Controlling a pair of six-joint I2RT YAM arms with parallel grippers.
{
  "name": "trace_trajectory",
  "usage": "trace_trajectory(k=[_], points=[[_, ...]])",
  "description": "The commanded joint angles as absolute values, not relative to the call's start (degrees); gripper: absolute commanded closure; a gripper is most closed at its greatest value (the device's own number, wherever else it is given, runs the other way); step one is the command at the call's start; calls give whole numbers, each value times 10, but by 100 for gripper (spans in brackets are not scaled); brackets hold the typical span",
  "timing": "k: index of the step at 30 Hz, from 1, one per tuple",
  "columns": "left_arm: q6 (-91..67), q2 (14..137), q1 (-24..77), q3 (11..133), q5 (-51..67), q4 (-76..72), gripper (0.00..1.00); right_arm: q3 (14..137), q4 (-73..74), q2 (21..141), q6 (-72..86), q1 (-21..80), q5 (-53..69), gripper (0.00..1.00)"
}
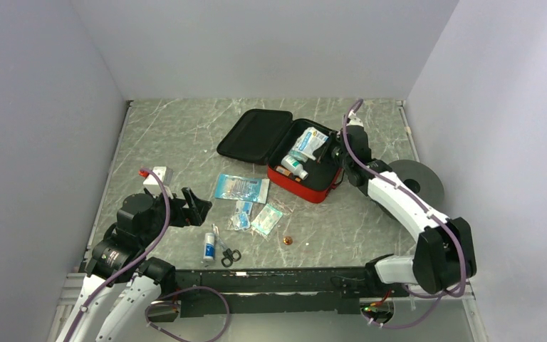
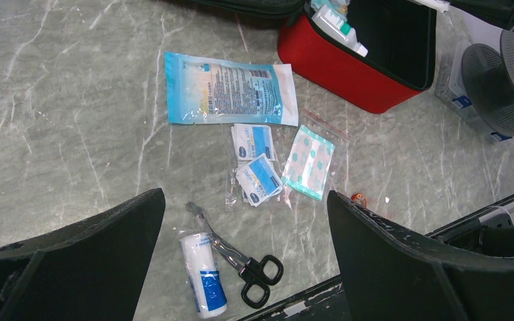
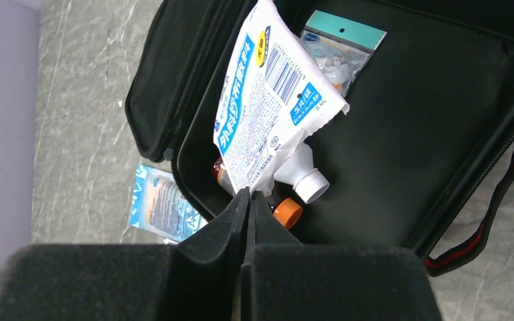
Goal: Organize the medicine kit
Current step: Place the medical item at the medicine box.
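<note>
The medicine kit (image 1: pixel 306 187) lies open at the back centre: red shell, black lining, lid (image 1: pixel 255 135) flat to the left. My right gripper (image 3: pixel 247 195) hangs over its tray, shut, its tips pinching the lower corner of a white printed pouch (image 3: pixel 268 100). Under the pouch lie a white-capped bottle (image 3: pixel 302 177), an orange-capped one (image 3: pixel 286 212) and a small packet (image 3: pixel 340 47). My left gripper (image 2: pixel 244 200) stands open near the front left, above a bandage roll (image 2: pixel 202 274) and black-handled scissors (image 2: pixel 241 257), holding nothing.
On the table between the arms lie a blue-white pouch (image 2: pixel 231 89), blue wipe sachets (image 2: pixel 258 170), a dotted plaster bag (image 2: pixel 309 162) and a small orange object (image 2: pixel 358 198). A grey round disc (image 1: pixel 417 182) stands right of the kit. A small white box (image 1: pixel 157 175) is at left.
</note>
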State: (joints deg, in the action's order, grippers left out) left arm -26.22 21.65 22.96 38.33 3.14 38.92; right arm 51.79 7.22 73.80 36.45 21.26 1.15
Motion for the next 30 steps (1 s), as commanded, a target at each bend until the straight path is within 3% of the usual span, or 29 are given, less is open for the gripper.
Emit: trace_trajectory(k=[1,30], points=[[-262,223,231,402,32,378,1,550,18,769,375,188,54,100],[-260,230,220,401,46,375,2,589,-131,1014,465,110,173,100]])
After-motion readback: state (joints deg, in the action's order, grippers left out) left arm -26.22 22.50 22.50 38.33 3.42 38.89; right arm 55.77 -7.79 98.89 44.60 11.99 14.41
